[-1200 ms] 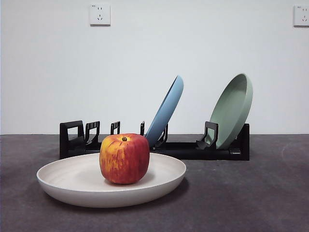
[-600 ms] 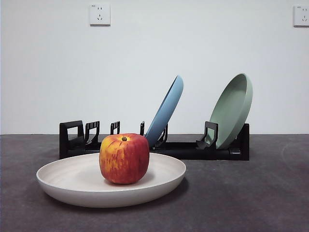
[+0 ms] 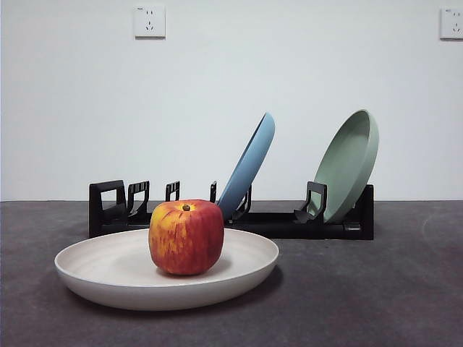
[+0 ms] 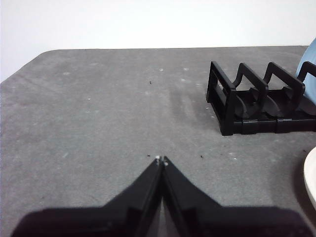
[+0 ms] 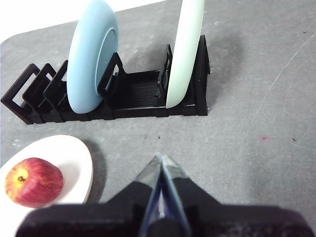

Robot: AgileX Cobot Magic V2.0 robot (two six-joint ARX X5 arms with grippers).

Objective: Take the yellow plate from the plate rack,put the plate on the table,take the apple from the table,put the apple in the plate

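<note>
In the front view, the yellow plate [image 3: 166, 271] lies flat on the table [image 3: 376, 289], in front of the plate rack [image 3: 231, 213]. The apple [image 3: 187, 237] sits upright in the plate, a little right of its middle, stem dimple up. Behind, the rack holds a blue plate [image 3: 249, 166] leaning in a middle slot and a green plate [image 3: 347, 165] leaning at its right end; the slots at its left end hold nothing. Two wall sockets [image 3: 150, 22] show on the white wall. No arm appears here.

In the left wrist view, the left gripper [image 4: 161, 160] hangs above bare table [image 4: 98, 113] with its jaws pressed together, tips meeting, nothing between them. The left end of the rack [image 4: 256, 101] lies well apart from it, and a sliver of the yellow plate [image 4: 311, 182] shows at the edge.

In the right wrist view, the right gripper [image 5: 161, 159] is also pressed together and holds nothing, above the table [image 5: 256, 123] in front of the rack [image 5: 113, 96]. The blue plate [image 5: 91, 54] and green plate [image 5: 185, 49] stand in the rack. The apple [image 5: 33, 181] rests in the yellow plate [image 5: 74, 158], off to one side of the gripper and apart from it.
</note>
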